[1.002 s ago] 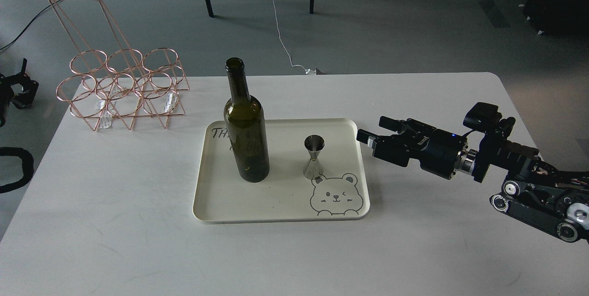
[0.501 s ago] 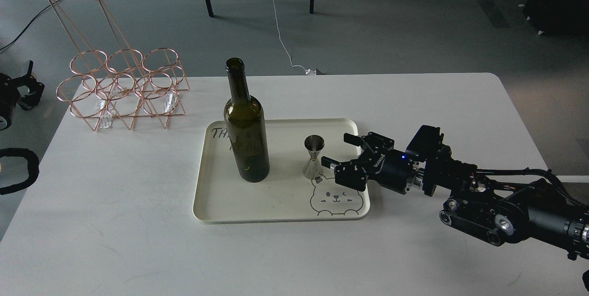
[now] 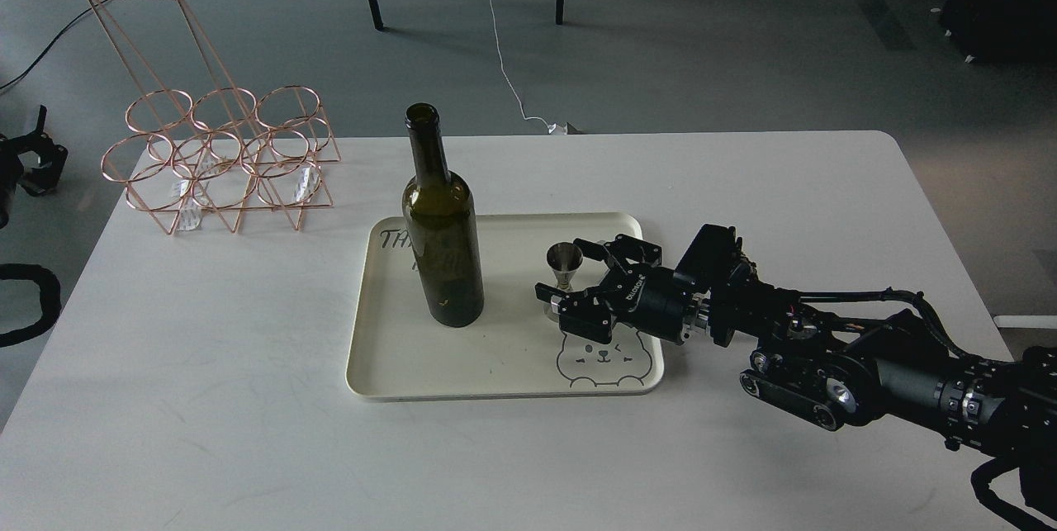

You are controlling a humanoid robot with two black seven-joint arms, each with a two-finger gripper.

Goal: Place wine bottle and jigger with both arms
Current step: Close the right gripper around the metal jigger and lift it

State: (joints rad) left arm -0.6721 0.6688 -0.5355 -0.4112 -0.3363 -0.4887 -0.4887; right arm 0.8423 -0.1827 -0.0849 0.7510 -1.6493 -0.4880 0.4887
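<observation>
Showing a bar-setup scene from the robot's head, listed from largest item to smallest.

Table (image 3: 248, 399): white, with rounded corners, filling most of the view.

Right arm (image 3: 867, 366): black, reaching in from the right edge, low across the table toward the tray.

Tray (image 3: 495, 378): cream, rectangular, near the table's middle, with a cartoon bear drawn in its near right corner.

Wire rack (image 3: 219, 159): copper-coloured rings and a tall handle, standing at the far left of the table, well apart from the tray.

Wine bottle (image 3: 442, 250): dark green, upright on the left part of the tray, with nothing gripping it.

Right gripper (image 3: 568, 273): fingers spread, one on each side of the jigger; no squeeze on it can be made out.

Left gripper (image 3: 33, 155): only a dark part shows at the left edge, off the table; whether it is spread or closed cannot be told.

Jigger (image 3: 564, 263): small, silver, hourglass-shaped, upright on the tray, right of the bottle and between the right gripper's fingers.

Progress: early, by my judgement. Both items stand on the tray ungrasped. Closing on the jigger, taking the bottle with the other arm, and placing both are not yet done.
</observation>
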